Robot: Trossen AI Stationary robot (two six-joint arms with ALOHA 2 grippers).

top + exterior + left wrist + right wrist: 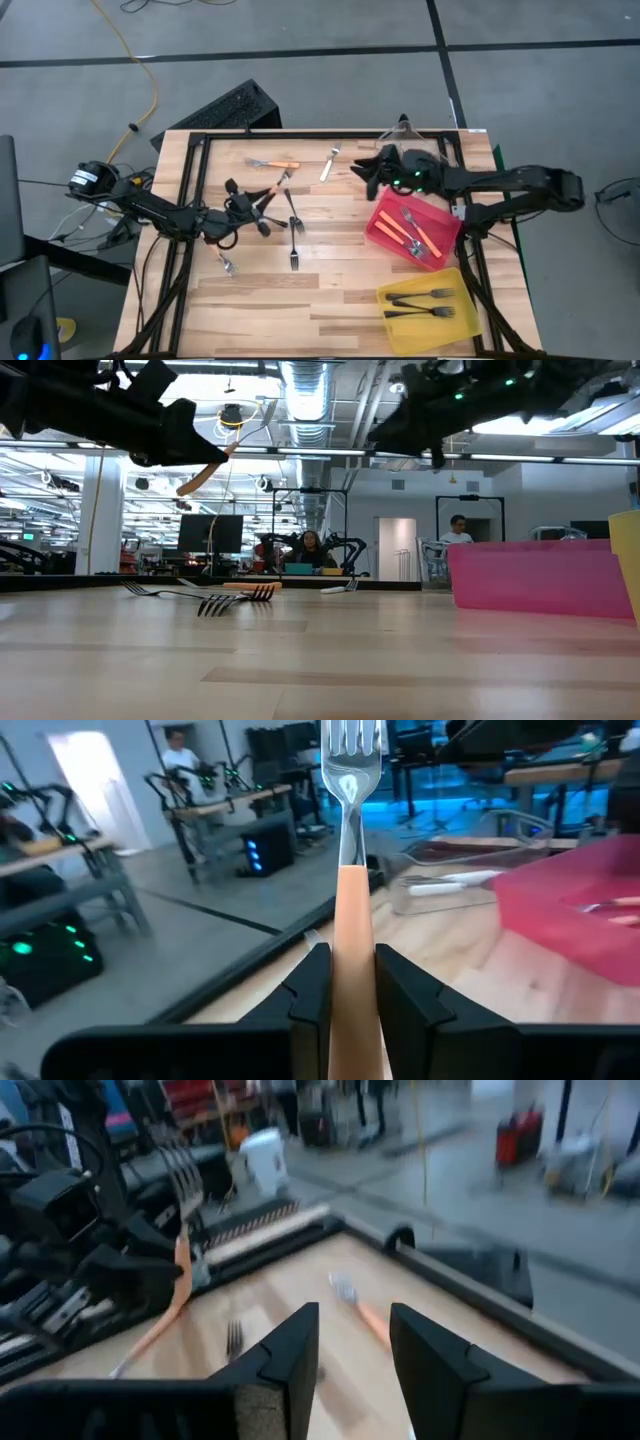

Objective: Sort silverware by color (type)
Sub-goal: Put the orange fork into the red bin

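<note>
While my left gripper (350,995) pinches an orange-handled, metal-headed fork (350,870) aloft above the wooden table's (330,290) left-centre, I see my right gripper (352,1345), fingers spread and empty, hovering beside the red rectangular plastic bin (385,225).

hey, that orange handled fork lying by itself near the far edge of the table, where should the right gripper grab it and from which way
Probably the orange handle, not the thin metal head. The orange-handled fork lies flat on the table, lengthwise along the far edge, nothing touching it. Coming straight down from above, fingers straddling the handle's middle, looks best. The right gripper is open beside the red bin; the left gripper holds another orange fork.
</note>
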